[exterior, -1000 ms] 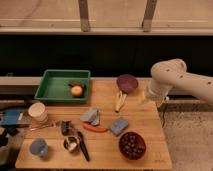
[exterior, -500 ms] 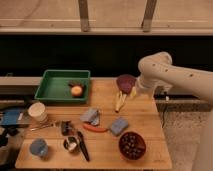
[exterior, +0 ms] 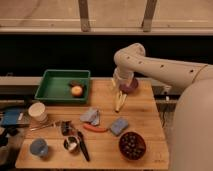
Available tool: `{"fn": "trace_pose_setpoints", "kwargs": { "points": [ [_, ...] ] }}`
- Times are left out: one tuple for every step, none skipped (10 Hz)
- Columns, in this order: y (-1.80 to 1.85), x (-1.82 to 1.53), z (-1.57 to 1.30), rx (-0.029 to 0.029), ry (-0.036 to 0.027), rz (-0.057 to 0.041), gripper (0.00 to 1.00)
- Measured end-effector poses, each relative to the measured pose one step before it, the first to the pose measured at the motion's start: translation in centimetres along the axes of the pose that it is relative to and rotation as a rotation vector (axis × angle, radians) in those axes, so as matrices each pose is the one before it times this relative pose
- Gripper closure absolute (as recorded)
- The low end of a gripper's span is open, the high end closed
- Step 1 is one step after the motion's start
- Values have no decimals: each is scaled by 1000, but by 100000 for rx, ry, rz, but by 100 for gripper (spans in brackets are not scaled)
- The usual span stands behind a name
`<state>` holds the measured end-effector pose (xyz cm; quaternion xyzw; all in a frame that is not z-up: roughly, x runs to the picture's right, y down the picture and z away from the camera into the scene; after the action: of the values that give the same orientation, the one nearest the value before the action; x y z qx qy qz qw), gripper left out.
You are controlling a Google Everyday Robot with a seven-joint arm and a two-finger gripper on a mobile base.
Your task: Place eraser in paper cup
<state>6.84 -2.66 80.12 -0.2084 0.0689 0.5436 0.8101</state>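
The eraser (exterior: pixel 74 84) looks like a small dark block inside the green tray (exterior: pixel 50 86), just behind the orange ball (exterior: pixel 76 91). The cream paper cup (exterior: pixel 37 111) stands upright near the table's left edge, in front of the tray. My white arm reaches in from the right and bends down over the back of the table. Its gripper (exterior: pixel 120 86) hangs beside the purple bowl (exterior: pixel 130 86) and above the banana (exterior: pixel 118 101), open with nothing in it. It is well to the right of both the tray and the paper cup.
On the table's front half are a blue cup (exterior: pixel 39 147), a small metal cup (exterior: pixel 71 144), a black tool (exterior: pixel 83 146), a grey cloth (exterior: pixel 91 116), a red-orange stick (exterior: pixel 95 128), a grey-blue sponge block (exterior: pixel 118 126) and a dark bowl of fruit (exterior: pixel 132 145).
The arm has swung left from the table's right edge to above the purple bowl and banana. Nothing on the table has moved.
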Motion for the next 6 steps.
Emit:
{"fn": "trace_pose_setpoints", "kwargs": {
  "points": [
    [1686,-1608,28,-1724,-3528,-6766,34],
    [1453,-1402,37,-1848,-2638,-5233,34],
    [2547,-2306,132,-3851,-3976,-7645,34],
    [1463,-1329,103,-2804,-2153,-3326,34],
    [482,-698,-2,-928,-1266,-1958,34],
    [-4,-38,54,-170,-134,-316,34]
  ]
}}
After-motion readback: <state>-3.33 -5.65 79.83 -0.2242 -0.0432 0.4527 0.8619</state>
